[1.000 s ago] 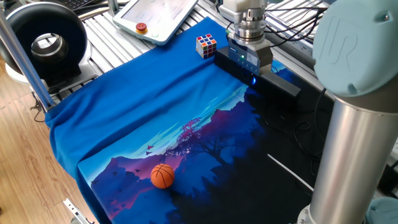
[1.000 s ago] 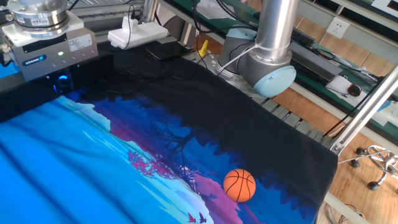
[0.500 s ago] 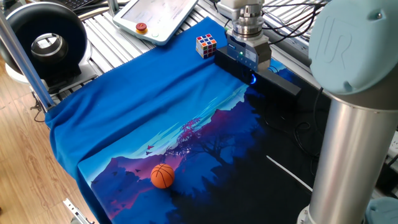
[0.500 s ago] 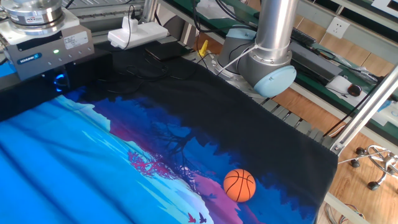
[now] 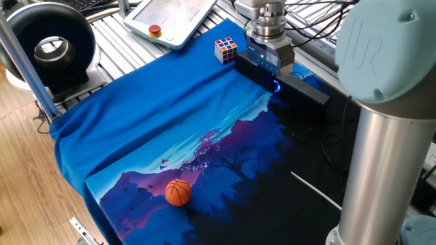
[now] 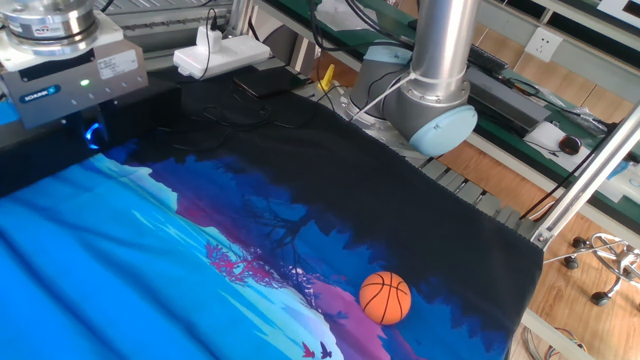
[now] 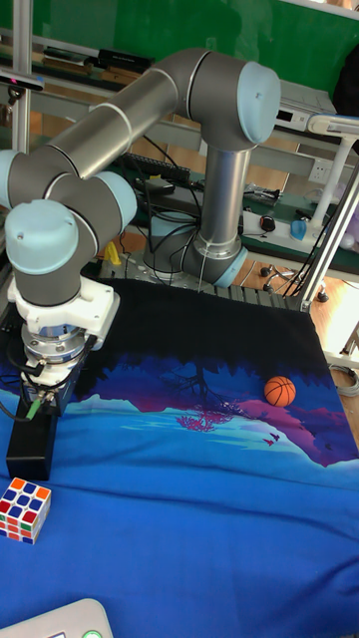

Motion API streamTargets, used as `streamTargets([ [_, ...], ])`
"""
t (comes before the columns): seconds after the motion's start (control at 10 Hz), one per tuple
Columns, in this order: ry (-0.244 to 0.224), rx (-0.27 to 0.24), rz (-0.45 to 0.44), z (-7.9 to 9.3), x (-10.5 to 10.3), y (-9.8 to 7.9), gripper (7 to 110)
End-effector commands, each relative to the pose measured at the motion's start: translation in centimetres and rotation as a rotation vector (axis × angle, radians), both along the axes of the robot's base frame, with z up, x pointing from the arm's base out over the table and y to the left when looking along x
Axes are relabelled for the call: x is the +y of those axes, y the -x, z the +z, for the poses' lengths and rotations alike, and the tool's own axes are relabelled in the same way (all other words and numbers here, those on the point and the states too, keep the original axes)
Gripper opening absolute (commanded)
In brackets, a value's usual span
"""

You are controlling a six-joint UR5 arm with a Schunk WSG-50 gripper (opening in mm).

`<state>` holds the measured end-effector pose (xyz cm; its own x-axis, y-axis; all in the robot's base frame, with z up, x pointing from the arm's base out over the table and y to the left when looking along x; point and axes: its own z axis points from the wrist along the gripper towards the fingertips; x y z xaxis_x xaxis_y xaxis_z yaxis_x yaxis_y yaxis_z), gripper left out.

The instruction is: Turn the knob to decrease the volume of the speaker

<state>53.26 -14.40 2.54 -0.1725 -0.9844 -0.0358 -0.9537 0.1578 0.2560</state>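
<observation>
Tool (image 5: 274, 73) is sitting low on the speaker (image 5: 300, 86), directly over the knob (image 5: 276, 86), whose blue ring is glowing just beneath its body. Compared with a second ago, its housing is showing a slightly different face in both fixed views and the arm's wrist is sitting a little differently, so a twist about the vertical appears to be happening; my judgement is that the volume turn is underway, though how far is unclear. Whether it is clenched on the knob I cannot tell, because the fingers are hidden under the housing in every view. By one end of the speaker lies the puzzle cube (image 5: 226, 49); the orange ball (image 5: 178, 192) is lying well apart on the tabletop (image 5: 157, 129).
</observation>
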Motion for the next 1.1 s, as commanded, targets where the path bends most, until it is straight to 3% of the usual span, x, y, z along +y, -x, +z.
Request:
streamTargets([
  [0.0,0.010,0.043,-0.083,1.6,1.2,0.8,22],
  [0.2,0.094,0.056,-0.147,2.4,0.0,2.0,22],
  [0.3,0.123,0.025,-0.184,2.2,-0.7,1.7,22],
  [0.4,0.132,-0.004,-0.209,1.8,-0.9,1.2,66],
  [0.5,0.152,-0.013,-0.238,1.6,-1.1,1.2,66],
  [0.8,0.153,-0.053,-0.319,1.4,0.1,1.4,66],
  [1.0,0.151,-0.039,-0.335,1.8,1.1,2.0,66],
])
